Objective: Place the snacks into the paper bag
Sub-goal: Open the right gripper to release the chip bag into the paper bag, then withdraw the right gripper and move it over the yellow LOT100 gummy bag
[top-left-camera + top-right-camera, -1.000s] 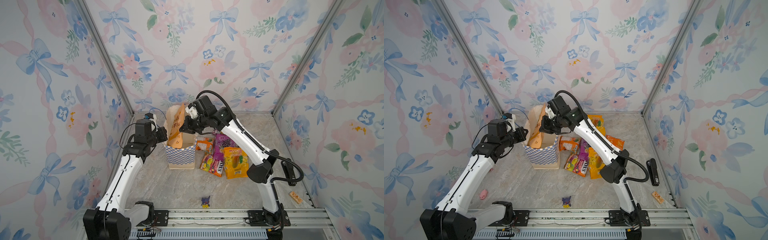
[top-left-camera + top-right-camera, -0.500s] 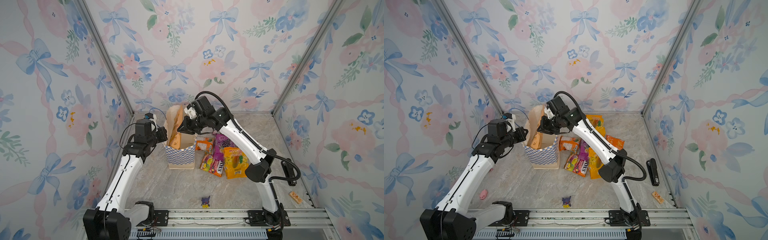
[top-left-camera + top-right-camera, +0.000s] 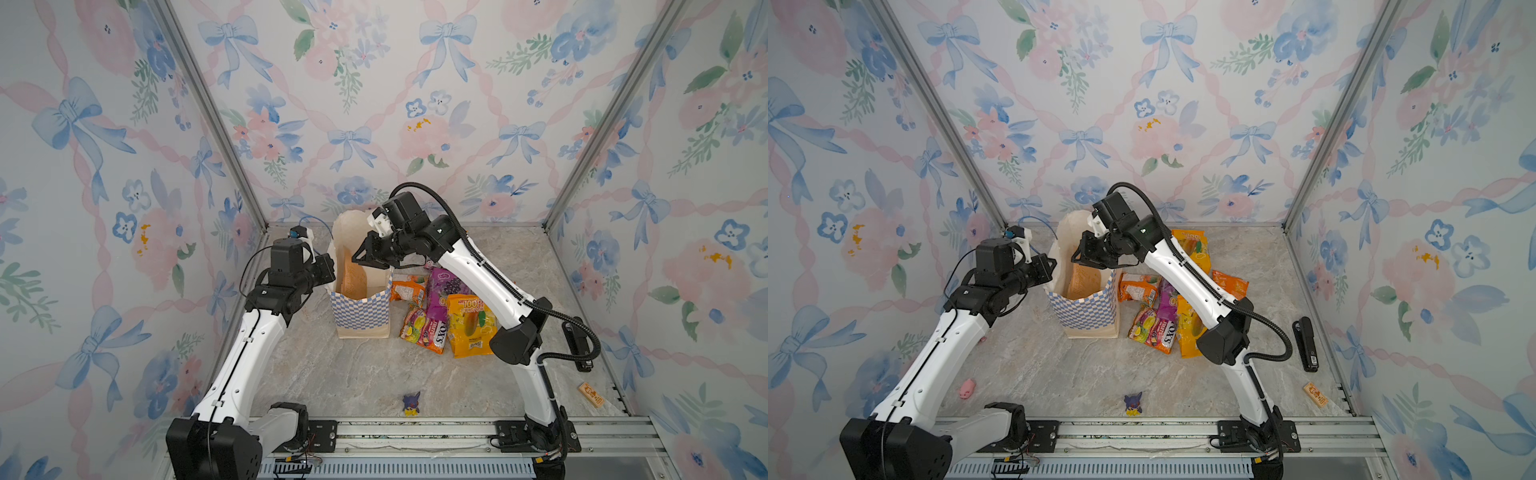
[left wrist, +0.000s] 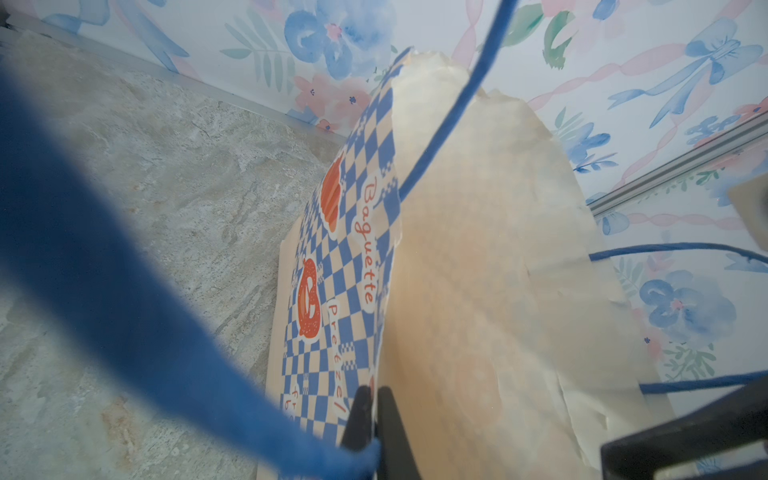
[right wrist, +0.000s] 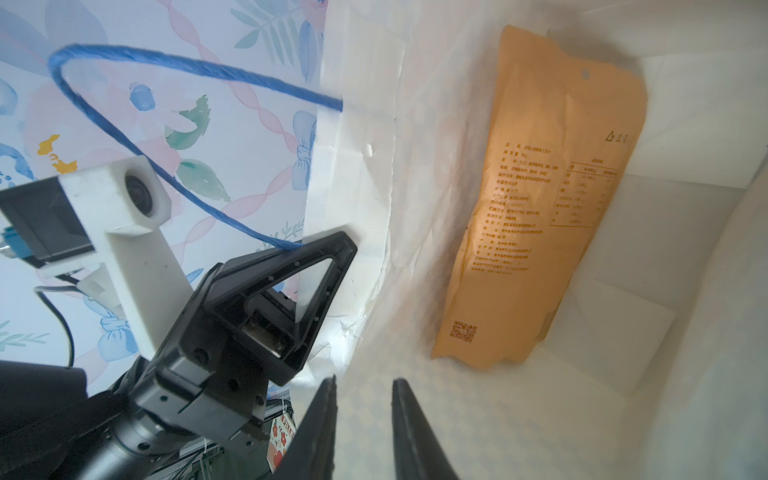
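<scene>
One orange packet [image 5: 540, 199] on end inside the paper bag [image 3: 361, 312]

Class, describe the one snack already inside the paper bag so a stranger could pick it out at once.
Find the checkered paper bag standing upright on the marble table. Inside, an orange packet stands against its white wall, back label showing. It alone is in the bag; the other snacks lie on the table beside it.
</scene>
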You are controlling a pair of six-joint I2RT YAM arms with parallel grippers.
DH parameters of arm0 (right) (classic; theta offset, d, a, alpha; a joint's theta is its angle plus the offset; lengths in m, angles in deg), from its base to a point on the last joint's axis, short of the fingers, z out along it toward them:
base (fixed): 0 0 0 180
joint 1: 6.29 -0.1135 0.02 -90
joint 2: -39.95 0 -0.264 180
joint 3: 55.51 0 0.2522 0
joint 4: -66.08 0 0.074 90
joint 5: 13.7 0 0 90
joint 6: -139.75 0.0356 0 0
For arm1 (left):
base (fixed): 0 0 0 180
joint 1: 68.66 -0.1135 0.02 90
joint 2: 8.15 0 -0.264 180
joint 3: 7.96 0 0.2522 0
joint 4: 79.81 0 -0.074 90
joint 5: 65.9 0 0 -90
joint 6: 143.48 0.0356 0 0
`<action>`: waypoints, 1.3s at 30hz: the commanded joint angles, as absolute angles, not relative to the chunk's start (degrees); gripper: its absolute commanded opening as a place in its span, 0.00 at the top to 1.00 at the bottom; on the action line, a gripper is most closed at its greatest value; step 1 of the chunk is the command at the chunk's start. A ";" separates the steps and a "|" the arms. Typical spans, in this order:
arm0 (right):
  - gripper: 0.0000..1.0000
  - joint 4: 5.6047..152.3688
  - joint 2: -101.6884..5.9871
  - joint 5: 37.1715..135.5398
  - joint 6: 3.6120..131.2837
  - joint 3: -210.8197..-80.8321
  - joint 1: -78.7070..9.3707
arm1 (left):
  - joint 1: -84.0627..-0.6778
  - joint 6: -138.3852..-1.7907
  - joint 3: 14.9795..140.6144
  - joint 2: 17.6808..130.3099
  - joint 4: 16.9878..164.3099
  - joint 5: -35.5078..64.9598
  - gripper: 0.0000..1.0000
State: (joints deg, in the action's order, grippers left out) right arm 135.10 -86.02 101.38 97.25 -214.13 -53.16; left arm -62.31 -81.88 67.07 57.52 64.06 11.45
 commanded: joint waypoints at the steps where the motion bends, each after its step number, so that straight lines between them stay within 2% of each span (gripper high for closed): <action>1: 0.71 135.02 -85.77 102.32 95.97 -215.87 -52.69 | -61.98 -82.10 66.86 57.84 64.91 10.61 1.00; 8: 0.67 138.89 -82.40 101.53 91.32 -216.57 -52.87 | -61.98 -82.23 66.82 57.59 64.91 10.62 1.00; 19: 0.46 148.85 -70.95 98.06 79.64 -211.24 -52.83 | -61.97 -82.33 66.92 57.28 64.92 10.43 1.00; 24: 0.31 150.42 -63.03 96.31 75.46 -203.59 -52.79 | -61.98 -82.33 67.04 57.58 64.91 10.38 1.00; 28: 0.19 147.18 -54.45 99.39 74.62 -192.68 -50.86 | -61.98 -82.20 67.30 57.88 64.95 10.05 1.00; 39: 0.05 143.00 -30.32 100.73 76.27 -163.35 -37.14 | -61.98 -81.81 67.43 58.24 64.95 10.17 1.00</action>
State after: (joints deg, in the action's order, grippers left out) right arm 143.19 -34.51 100.09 76.49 -167.92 -40.41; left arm -62.31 -81.88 67.07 57.78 64.06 11.23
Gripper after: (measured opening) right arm 0.941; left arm 0.048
